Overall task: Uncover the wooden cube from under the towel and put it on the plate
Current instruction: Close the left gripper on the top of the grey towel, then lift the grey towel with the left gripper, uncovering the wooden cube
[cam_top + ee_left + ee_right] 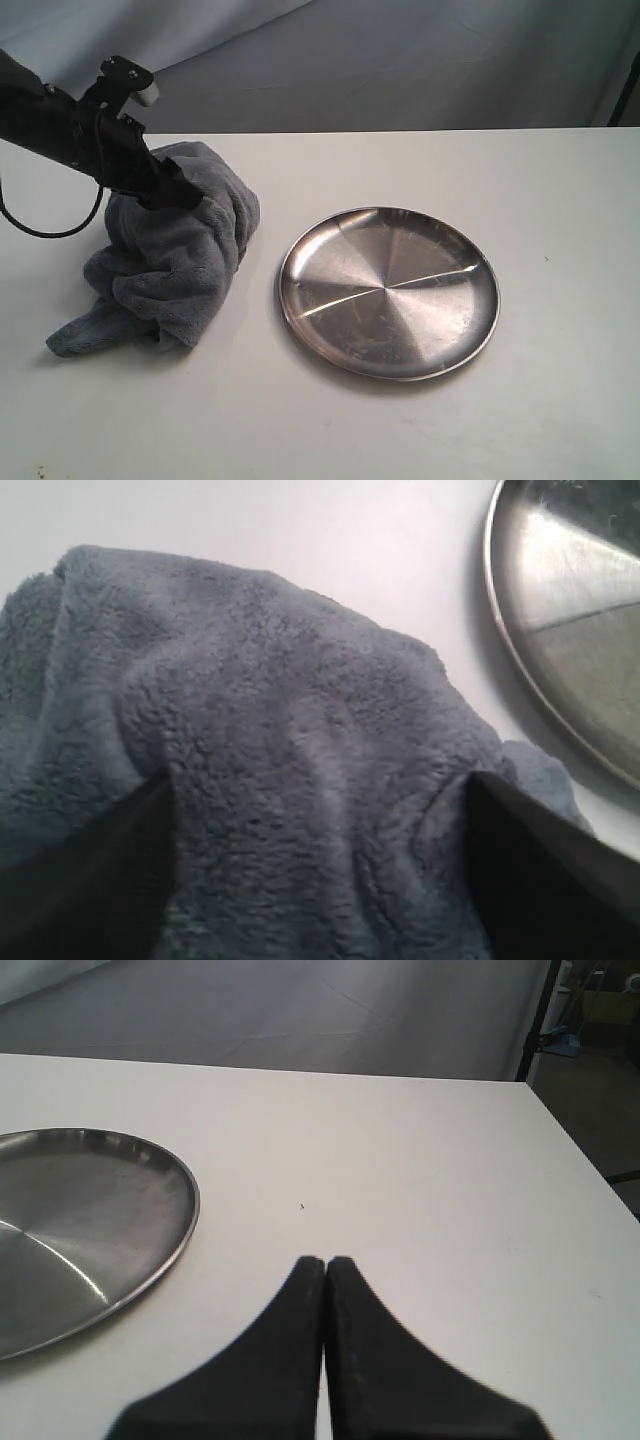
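Note:
The dark grey towel (170, 260) is heaped on the left of the white table, one corner trailing toward the front left. My left gripper (183, 196) is pushed into the top of the heap. In the left wrist view its fingers (130, 850) stand wide apart, open, with a bulge of towel (300, 730) between them. The wooden cube is hidden. The steel plate (388, 290) lies bare to the right of the towel, a small gap between them. My right gripper (325, 1260) is shut on nothing, held well above the table, away from the plate; the exterior view does not show it.
Bare white table (560, 200) surrounds the plate. A grey backdrop (400, 60) hangs behind the far edge. A black cable (40, 228) loops under the left arm. The table's right edge (560, 1150) shows in the right wrist view.

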